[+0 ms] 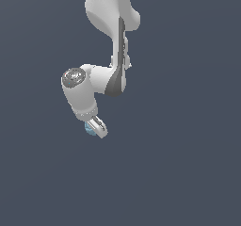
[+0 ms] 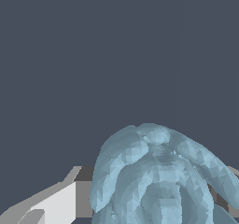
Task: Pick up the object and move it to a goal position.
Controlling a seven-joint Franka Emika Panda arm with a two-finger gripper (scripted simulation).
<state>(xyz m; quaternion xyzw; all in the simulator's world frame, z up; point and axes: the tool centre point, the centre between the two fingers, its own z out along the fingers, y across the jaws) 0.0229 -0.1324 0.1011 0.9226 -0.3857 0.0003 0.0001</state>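
I am watching 1 white arm [image 1: 106,41] reaching down from the top of the exterior view, bending at a joint with a grey metallic cap [image 1: 73,77] on the exterior view's left. The wrist is angling down and toward the exterior view's right, ending in the gripper [image 1: 95,127].

The object [image 1: 89,127], a small pale blue-teal lump, is sitting right at the gripper tip, on its left side in the exterior view. 1 finger [image 1: 100,127] is showing as a light grey bar lying against the object's right side. I cannot make out a 2nd finger in that view.

In the wrist view the object [image 2: 158,176] is filling the lower middle of the picture, very close to the camera, its surface looking lumpy and swirled in folded lobes. A white and grey finger [image 2: 56,202] is lying beside it on one side, with a dark pad face next to the lump; a sliver of grey is showing at the opposite edge. So I am reading the gripper as pinching the object between its fingers.

The surroundings are showing as a flat, uniform dark slate-blue field in both views. I cannot tell whether the object is resting on that surface or is clear of it.
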